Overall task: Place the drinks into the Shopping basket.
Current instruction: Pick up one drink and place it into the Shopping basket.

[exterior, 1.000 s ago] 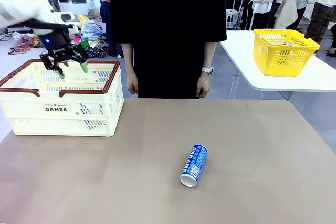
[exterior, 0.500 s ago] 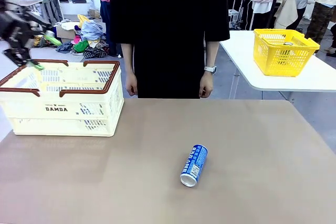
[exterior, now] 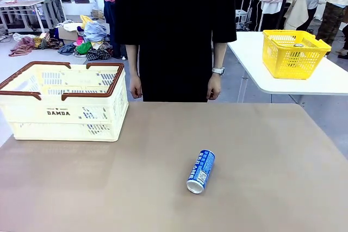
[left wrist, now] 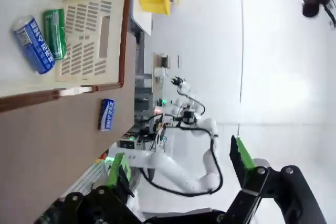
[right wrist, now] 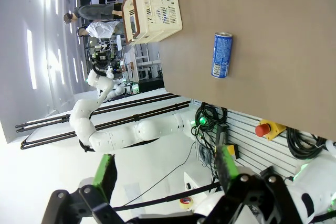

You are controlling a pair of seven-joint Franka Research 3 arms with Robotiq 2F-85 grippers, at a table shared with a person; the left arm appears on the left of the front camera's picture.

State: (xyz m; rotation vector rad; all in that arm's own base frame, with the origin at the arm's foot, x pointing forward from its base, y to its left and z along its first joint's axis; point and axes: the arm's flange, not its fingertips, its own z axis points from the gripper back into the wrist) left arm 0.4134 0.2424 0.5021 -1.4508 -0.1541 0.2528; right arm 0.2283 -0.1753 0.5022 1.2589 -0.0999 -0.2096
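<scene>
Both sets of jaws stood wide and empty. The left gripper (left wrist: 178, 161) hung well clear of the Shopping basket (exterior: 32, 113), a perforated cream plastic crate with a brown rim at the table's far left. Inside it a blue can (left wrist: 34, 44) and a green can (left wrist: 54, 33) lay side by side. The right gripper (right wrist: 165, 169) was well apart from the third can (exterior: 201, 171), a glossy blue cylinder lying on its side on the matte brown table (exterior: 272, 156).

The Shopping basket (exterior: 64, 113) sits at the far left of the table (exterior: 272, 188), with one can (left wrist: 34, 45) and a second can (left wrist: 54, 33) lying side by side inside. A third can (exterior: 201, 171) lies on its side near mid-table, to the basket's right and nearer the robot. A person (exterior: 174, 31) stands behind the far edge.
</scene>
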